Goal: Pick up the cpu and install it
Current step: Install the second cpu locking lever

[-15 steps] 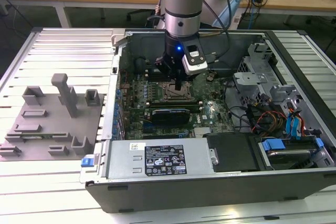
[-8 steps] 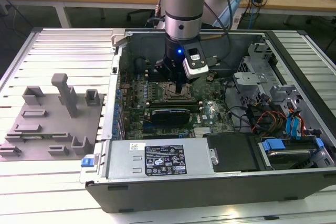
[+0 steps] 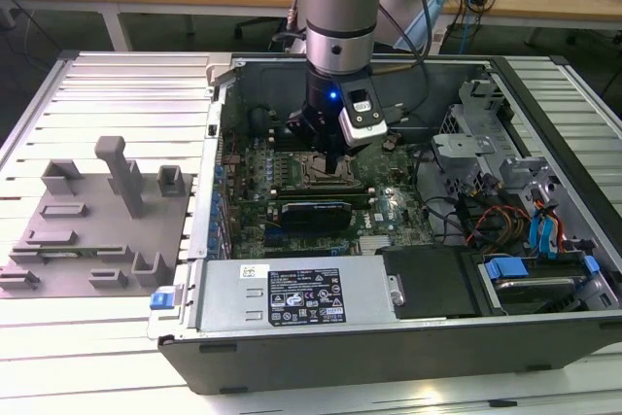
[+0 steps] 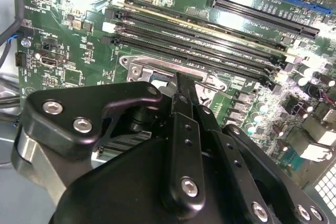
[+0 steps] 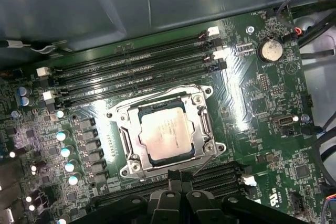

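Note:
The cpu (image 5: 169, 131), a flat square chip with a silvery top, lies seated inside the metal socket frame (image 5: 127, 139) on the green motherboard in the first wrist view. My gripper (image 5: 181, 174) hangs just off one edge of that socket, its black fingers shut together with nothing between them. The second wrist view has the same shut fingertips (image 4: 182, 81) close over the socket frame's edge (image 4: 140, 67), and my gripper body hides the chip there. From the exterior view, my gripper (image 3: 330, 164) reaches down into the open computer case, right above the socket (image 3: 313, 182).
Black memory slots (image 5: 131, 77) run along both sides of the socket. A grey plastic tray with upright posts (image 3: 87, 230) lies at the exterior view's left. A power supply (image 3: 292, 293) fills the case's near side. Drive cages and cables (image 3: 505, 201) crowd the right.

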Motion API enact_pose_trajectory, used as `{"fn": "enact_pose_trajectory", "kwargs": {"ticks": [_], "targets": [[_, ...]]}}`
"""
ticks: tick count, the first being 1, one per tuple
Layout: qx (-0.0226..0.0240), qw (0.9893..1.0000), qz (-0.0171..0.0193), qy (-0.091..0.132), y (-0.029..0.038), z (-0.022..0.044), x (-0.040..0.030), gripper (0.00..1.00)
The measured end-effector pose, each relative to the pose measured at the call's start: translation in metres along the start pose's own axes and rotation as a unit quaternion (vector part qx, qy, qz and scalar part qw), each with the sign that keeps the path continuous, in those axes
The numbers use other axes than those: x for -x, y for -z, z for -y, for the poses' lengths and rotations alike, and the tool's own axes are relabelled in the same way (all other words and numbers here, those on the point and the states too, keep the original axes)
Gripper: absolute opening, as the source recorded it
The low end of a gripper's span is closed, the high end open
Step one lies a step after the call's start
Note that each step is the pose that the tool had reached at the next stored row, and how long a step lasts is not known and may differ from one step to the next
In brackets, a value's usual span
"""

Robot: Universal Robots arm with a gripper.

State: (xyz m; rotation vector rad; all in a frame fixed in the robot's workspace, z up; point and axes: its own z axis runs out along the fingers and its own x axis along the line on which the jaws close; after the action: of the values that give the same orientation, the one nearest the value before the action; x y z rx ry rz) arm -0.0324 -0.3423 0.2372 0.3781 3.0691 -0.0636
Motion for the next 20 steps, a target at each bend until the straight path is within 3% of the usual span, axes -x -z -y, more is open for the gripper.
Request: {"fn": "enact_pose_trajectory", "kwargs": {"ticks": [7, 20], "targets": [[-0.0001, 1.0000, -0.0006, 0.000, 0.0011, 0.0082, 0.0026, 0.11], [0.0007, 0.9999, -0.0001, 0.016, 0.0002, 0.0106, 0.0029, 0.11]]}}
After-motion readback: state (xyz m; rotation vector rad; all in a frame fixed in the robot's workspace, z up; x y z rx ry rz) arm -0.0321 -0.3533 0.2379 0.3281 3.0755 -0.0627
